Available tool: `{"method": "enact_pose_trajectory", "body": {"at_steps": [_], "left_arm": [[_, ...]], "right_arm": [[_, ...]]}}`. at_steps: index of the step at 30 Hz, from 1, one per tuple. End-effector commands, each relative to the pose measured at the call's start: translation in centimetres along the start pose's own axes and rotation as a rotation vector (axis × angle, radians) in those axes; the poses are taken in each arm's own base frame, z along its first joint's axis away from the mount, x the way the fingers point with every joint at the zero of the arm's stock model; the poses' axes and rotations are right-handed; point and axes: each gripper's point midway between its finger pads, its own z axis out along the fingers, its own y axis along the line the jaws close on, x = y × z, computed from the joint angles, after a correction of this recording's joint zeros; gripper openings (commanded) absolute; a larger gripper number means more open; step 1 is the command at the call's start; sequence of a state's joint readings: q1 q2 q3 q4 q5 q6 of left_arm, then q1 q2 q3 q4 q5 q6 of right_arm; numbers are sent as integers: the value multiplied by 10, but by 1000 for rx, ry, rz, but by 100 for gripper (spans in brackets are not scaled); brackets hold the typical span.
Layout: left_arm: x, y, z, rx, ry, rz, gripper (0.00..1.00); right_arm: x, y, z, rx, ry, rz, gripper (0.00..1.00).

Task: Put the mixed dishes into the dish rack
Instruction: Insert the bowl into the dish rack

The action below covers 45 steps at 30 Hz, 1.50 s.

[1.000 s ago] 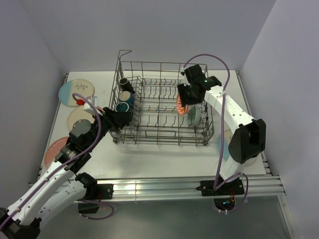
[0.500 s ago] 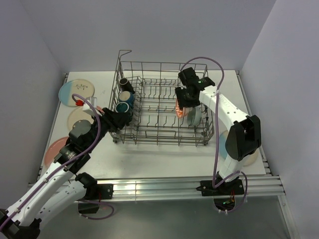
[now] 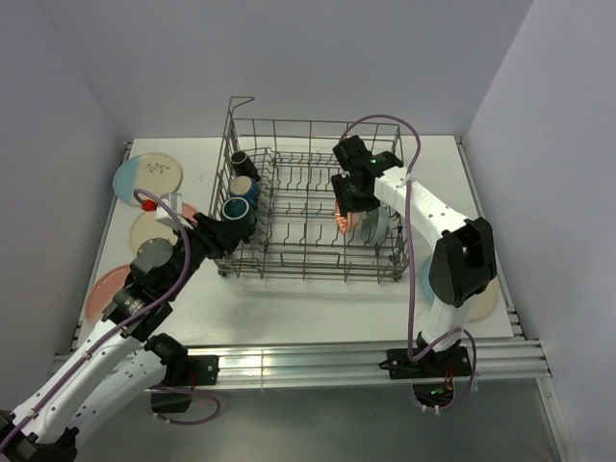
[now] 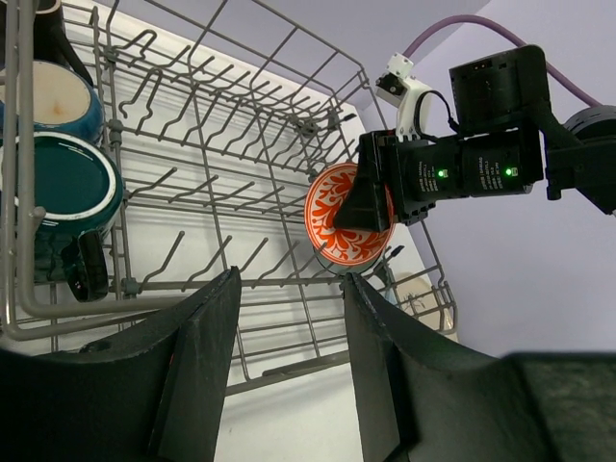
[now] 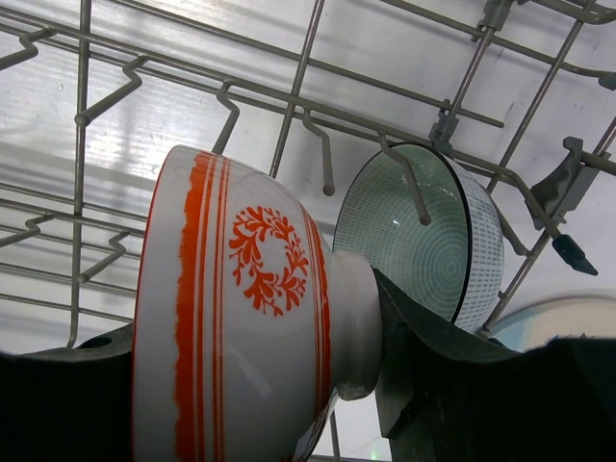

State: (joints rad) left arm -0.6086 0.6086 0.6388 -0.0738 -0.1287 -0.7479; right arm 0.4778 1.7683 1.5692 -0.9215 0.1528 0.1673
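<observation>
Desk [image 3: 318,298] is bearing the dish rack [image 3: 313,265]; right end effector [image 3: 346,204] is clamping an orange-wreathed white bowl [image 5: 241,318], left end effector [image 4: 289,318] gaping empty.

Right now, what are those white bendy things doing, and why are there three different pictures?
They are two robot arms, each ending in a pincher called a gripper. One picture looks down from above; the other two come from cameras on each wrist. On the table sits a wire dish rack with mugs on its left side and a pale green bowl standing on its right. Plates wait on the table beside it. The right gripper pinches an orange-red bowl inside the rack, next to the green one. The left gripper is open and empty, near the rack's corner.
</observation>
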Motion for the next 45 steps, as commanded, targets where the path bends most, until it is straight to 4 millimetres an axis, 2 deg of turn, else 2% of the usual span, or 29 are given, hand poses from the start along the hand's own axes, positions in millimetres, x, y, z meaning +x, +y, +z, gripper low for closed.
{"method": "enact_pose_trajectory", "body": {"at_steps": [1, 4, 9, 17, 23, 33, 39, 45], "left_arm": [[-11, -1, -4, 3, -53, -25, 52], [-11, 1, -6, 3, -64, -48, 53], [-12, 0, -5, 8, -80, -70, 52], [-12, -3, -2, 15, -66, -52, 52], [-9, -1, -3, 19, -65, -66, 52], [-11, 2, -8, 5, -81, -70, 52], [-11, 3, -8, -2, -78, -65, 52], [-11, 7, -13, -12, -87, -70, 53]], "right_arm": [[-18, 4, -1, 8, -42, 33, 42], [-27, 1, -12, 8, -85, 29, 42], [-23, -8, -30, 9, -119, 50, 43], [-28, -20, -40, 34, -153, 74, 42], [-21, -23, -31, 48, -120, 88, 43], [-16, -15, -11, 43, -67, 88, 43], [-11, 1, 1, 28, -37, 56, 47], [-10, 9, 11, 24, -15, 45, 57]]}}
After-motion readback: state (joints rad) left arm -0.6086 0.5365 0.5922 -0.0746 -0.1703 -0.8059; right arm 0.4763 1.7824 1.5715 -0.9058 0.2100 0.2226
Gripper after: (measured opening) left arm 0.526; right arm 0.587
